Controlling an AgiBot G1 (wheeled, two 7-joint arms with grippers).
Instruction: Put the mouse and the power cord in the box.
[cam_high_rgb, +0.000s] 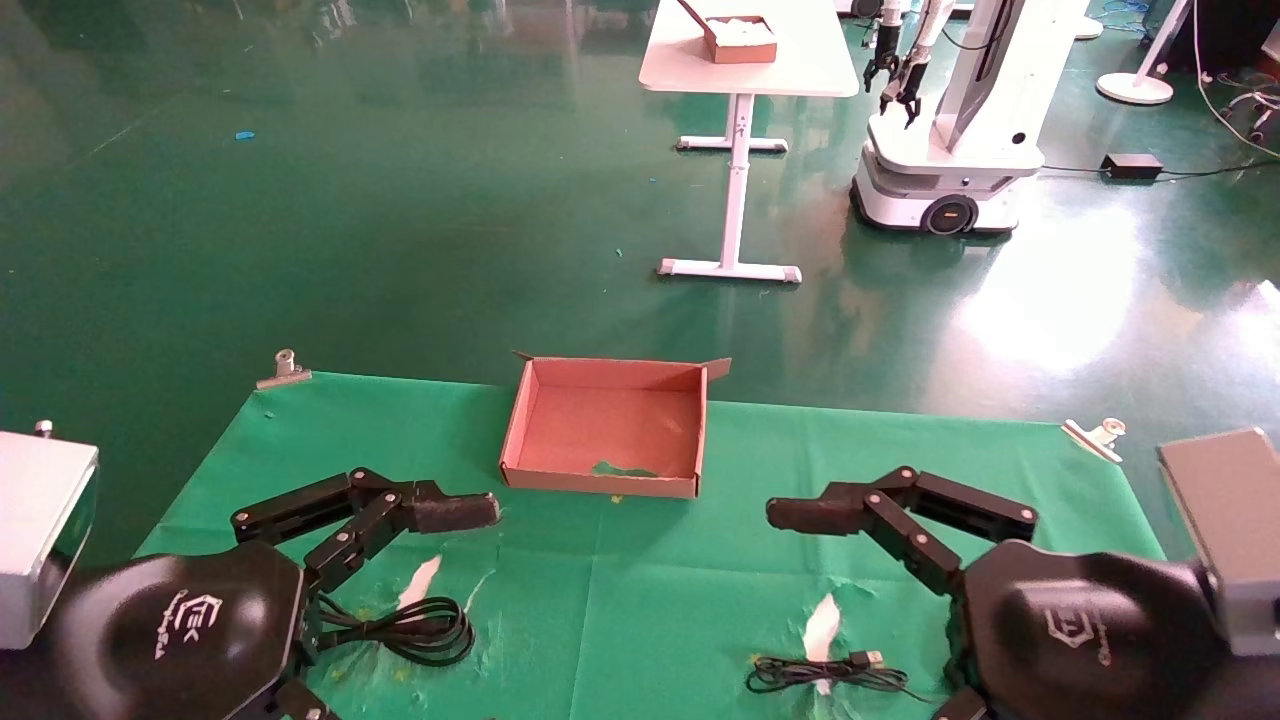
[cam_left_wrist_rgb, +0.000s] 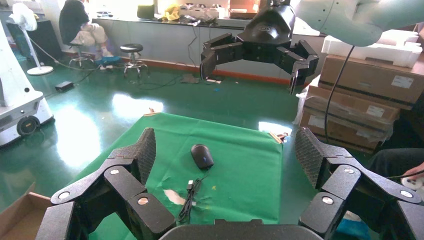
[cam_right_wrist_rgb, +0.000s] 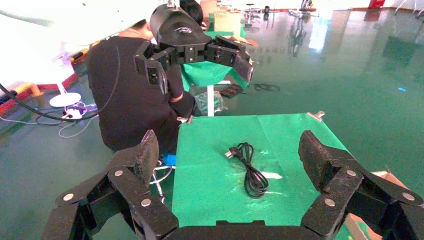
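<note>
The shallow brown cardboard box (cam_high_rgb: 605, 428) sits at frame centre on the green-covered table (cam_high_rgb: 700, 600), long axis left-right. The coiled black power cord (cam_high_rgb: 420, 625) lies lower left, the dark oval mouse (cam_left_wrist_rgb: 202, 155) opposite, its thin cable (cam_high_rgb: 815, 673) lower right. Left end effector (cam_high_rgb: 440, 545) and right end effector (cam_high_rgb: 830, 555) hover with fingers spread apart, holding nothing.

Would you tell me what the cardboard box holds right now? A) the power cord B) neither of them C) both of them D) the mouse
B: the box shows only its bare floor, while the power cord and the mouse lie on the green cloth.
</note>
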